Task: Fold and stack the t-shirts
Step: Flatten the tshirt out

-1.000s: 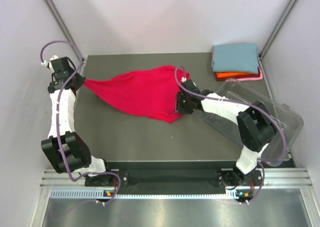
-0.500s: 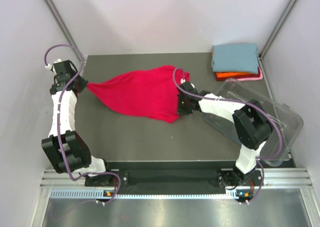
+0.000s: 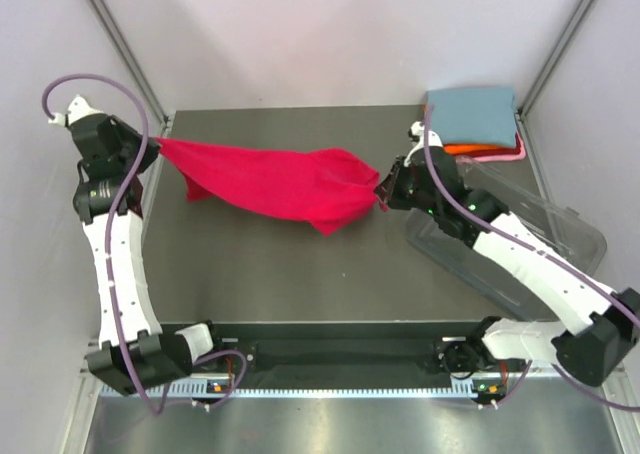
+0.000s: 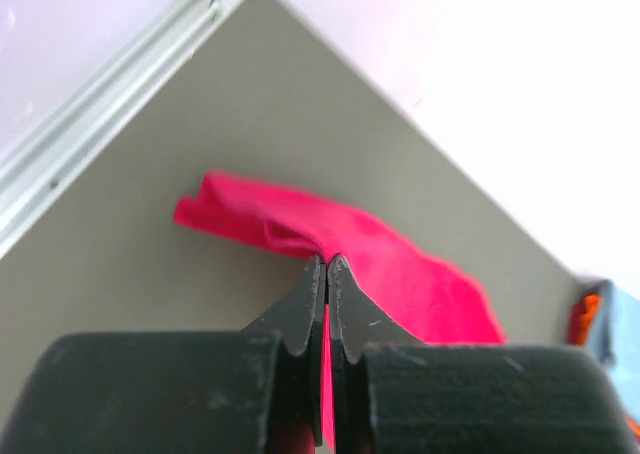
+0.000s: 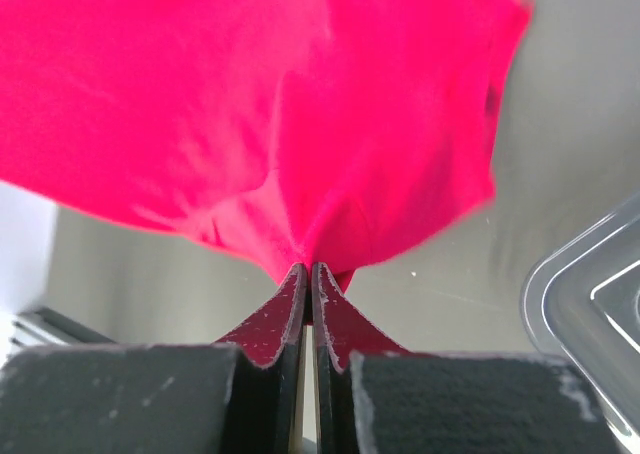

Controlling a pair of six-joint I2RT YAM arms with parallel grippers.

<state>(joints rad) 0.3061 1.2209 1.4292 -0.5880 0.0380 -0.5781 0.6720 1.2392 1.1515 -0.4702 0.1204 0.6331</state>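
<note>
**Five shirts counted: one red in the air, four stacked**

We count five t-shirts, two claws and one clear tub (image 3: 520,244), all on or over one dark worktop (image 3: 280,274).

The red t-shirt (image 3: 270,182) hangs left of the tub, pulled out into a long band between the two claws. Its middle sags, and we cannot tell whether the lowest fold touches the worktop. The right claw (image 3: 383,189) sits just beside the tub's far left corner. Its jaws are pressed together on the shirt's right end, and in the right wrist view the cloth fans out from their tips. The left claw (image 3: 155,154) is well apart from the tub, on the worktop's opposite side. It too is clamped on red cloth, with a thin strip of it showing between the closed jaws in the left wrist view.

The other four shirts lie folded in one pile just beyond the tub's far end. The blue-grey shirt (image 3: 470,114) is on top. Of the orange shirt, the dark red shirt and the pale pink shirt (image 3: 505,155), we see only the near edges, beneath it.
</note>
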